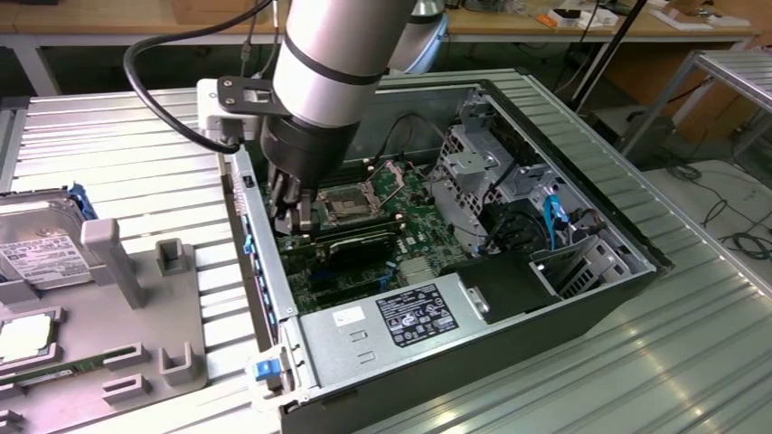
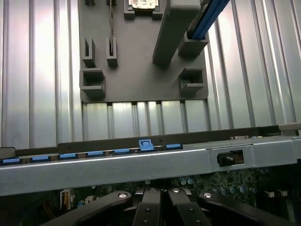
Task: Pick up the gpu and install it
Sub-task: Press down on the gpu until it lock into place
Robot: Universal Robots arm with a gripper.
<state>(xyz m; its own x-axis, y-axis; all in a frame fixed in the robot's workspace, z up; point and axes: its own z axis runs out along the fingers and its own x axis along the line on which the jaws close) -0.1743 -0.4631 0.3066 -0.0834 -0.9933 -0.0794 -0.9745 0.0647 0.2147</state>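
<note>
- Robot arm: a smooth grey cylinder ending in a black gripper, which reaches down into an open black-and-silver desktop computer case lying on its side on the ribbed, corrugated sheet-metal table.
- Jaws: they are closed; whether they hold anything cannot be told from either view.
- The gpu: a thin, dark, flat card lying across the green motherboard inside the case. It sits just below the square metal processor socket, and the gripper is over the end of the card near the case wall. Whether they touch cannot be told.
- Other case contents, exterior view: a boxy silver power supply with a black label, perforated grey drive cages and a light blue flat cable.
- Beside the case, exterior view: a matte grey moulded fixture tray holding a silver hard drive with a white label and a slim green memory stick.
- Wrist view: the gripper appears glossy black above the motherboard. The case's brushed silver rim carries a row of small blue plastic clips. Beyond it lie the tray's slotted blocks and the table's ribs.
</note>
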